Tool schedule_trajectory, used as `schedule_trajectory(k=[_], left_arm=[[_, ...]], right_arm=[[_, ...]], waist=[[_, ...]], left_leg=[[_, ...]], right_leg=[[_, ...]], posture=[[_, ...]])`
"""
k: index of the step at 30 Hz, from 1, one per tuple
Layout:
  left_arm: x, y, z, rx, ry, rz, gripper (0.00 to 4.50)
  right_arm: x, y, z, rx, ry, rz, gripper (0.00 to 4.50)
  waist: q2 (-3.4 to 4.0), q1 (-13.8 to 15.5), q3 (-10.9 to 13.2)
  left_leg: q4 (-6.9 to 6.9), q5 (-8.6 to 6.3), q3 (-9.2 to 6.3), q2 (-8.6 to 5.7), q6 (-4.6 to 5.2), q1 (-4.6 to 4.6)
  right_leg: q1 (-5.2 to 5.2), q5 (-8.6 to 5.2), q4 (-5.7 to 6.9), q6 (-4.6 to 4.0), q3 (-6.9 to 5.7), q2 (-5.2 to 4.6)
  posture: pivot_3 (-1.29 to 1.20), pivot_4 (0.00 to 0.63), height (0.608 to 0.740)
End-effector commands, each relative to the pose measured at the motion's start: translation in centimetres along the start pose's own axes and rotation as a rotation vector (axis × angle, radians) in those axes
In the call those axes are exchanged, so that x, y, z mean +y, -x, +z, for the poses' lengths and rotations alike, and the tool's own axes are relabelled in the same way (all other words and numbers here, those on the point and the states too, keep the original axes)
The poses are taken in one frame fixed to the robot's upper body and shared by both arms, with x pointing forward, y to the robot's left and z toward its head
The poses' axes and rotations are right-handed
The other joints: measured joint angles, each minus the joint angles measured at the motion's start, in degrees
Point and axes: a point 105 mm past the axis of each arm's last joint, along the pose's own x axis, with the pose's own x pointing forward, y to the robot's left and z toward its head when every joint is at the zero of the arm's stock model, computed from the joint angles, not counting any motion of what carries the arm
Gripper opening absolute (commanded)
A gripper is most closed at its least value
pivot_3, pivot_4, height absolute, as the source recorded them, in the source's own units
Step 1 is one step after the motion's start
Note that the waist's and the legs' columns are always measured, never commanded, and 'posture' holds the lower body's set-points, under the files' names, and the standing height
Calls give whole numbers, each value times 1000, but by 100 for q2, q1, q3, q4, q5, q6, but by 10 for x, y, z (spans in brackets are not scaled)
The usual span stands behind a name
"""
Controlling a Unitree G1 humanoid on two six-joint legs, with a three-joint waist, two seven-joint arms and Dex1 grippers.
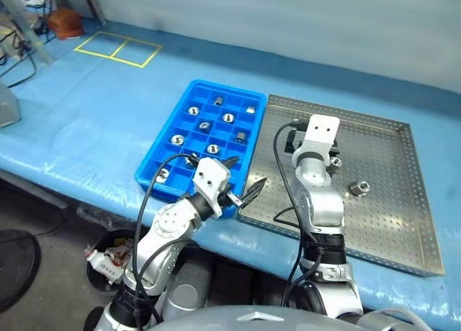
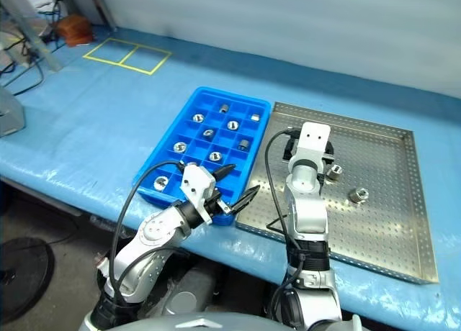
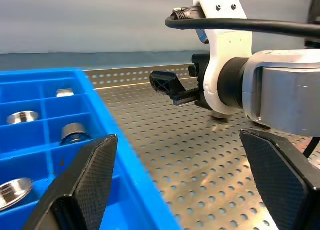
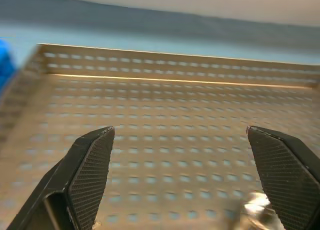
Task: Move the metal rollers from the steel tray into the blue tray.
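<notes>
Metal rollers [image 2: 358, 195]: two left on steel tray [image 2: 403, 230], at about four to five o'clock of right gripper [image 4: 182, 177]; rest already sitting in blue tray [image 2: 167, 152] compartments. Right gripper spread wide, empty, low over perforated floor. Left gripper [image 2: 234, 187] also spread, empty, over seam between trays. Best to centre nearer roller between the fingers before pinching, keeping tips just off the floor.
</notes>
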Motion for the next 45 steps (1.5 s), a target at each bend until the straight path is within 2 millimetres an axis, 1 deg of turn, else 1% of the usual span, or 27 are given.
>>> schedule_trajectory(k=[1,3,5,8,11,17,19,24,32,37,39,41,44,45], left_arm=[[-9,-5,10,-43,0,-58,4295],[-13,-6,9,-37,-11,-85,4295],[-15,-6,9,-33,-19,-103,4295],[-16,-6,9,-33,-14,-106,4295],[-17,-6,8,-33,-10,-105,4295],[-15,-5,7,-26,-7,-87,4295],[-15,-4,6,-24,-5,-85,4295],[-13,-3,4,-18,2,-76,4295],[-13,-3,2,-14,11,-69,4295],[-13,-3,1,-13,13,-67,4295],[-13,-3,1,-13,13,-66,4295],[-13,-2,1,-13,13,-63,4295],[-12,-2,1,-12,14,-58,4295],[-12,-2,0,-12,14,-57,4295]], right_arm=[[-10,-7,13,-45,-15,-76,4469],[-14,-13,9,-26,-20,-115,4469],[-16,-19,5,1,-45,-130,4469],[-12,-26,2,25,-67,-114,4469],[-6,-29,2,30,-78,-85,4469],[5,-29,11,-4,-105,-22,4469],[6,-29,11,-2,-105,-14,4469],[13,-29,-7,58,-101,29,4469],[28,-26,-25,116,-73,125,4469],[27,-28,-35,147,-56,110,4469],[25,-29,-39,158,-53,98,4086],[23,-30,-41,163,-47,90,3562],[24,-29,-40,152,-39,94,2550],[24,-29,-37,142,-36,101,2283]], waist=[[0,-229,0],[1,-462,1],[1,-618,1],[2,-783,1],[3,-877,2],[3,-896,2],[3,-893,2],[3,-876,2],[3,-850,2],[3,-833,2],[3,-829,1],[3,-826,1],[3,-820,2],[3,-820,2]], left_leg=[[-3,-1,-1,0,2,23],[-5,-2,-1,3,3,50],[-2,-1,-8,9,4,63],[0,1,-9,19,8,68],[-1,3,-7,25,10,68],[3,3,-5,32,10,69],[5,3,-6,32,10,69],[6,3,-6,31,10,69],[5,3,-5,32,10,69],[7,3,-5,32,10,69],[6,3,-5,32,10,69],[5,3,-6,32,10,69],[5,3,-6,32,10,69],[5,3,-6,32,10,69]], right_leg=[[21,-2,-3,1,1,-1],[42,-5,-1,4,5,-2],[50,-4,6,4,11,1],[53,-2,9,1,14,12],[51,-1,12,-1,20,22],[52,0,12,0,34,37],[52,0,12,1,36,37],[53,1,11,2,40,37],[52,1,11,2,41,38],[52,2,11,2,42,38],[52,1,11,2,42,37],[52,1,10,2,42,37],[51,1,10,2,42,37],[51,1,10,2,42,37]], posture=[[156,150,740],[156,150,740],[156,150,740],[156,150,740],[158,150,740],[158,150,740],[158,150,740],[191,150,740],[201,150,740],[201,150,740],[201,150,740],[201,150,740],[209,150,740],[209,150,740]])
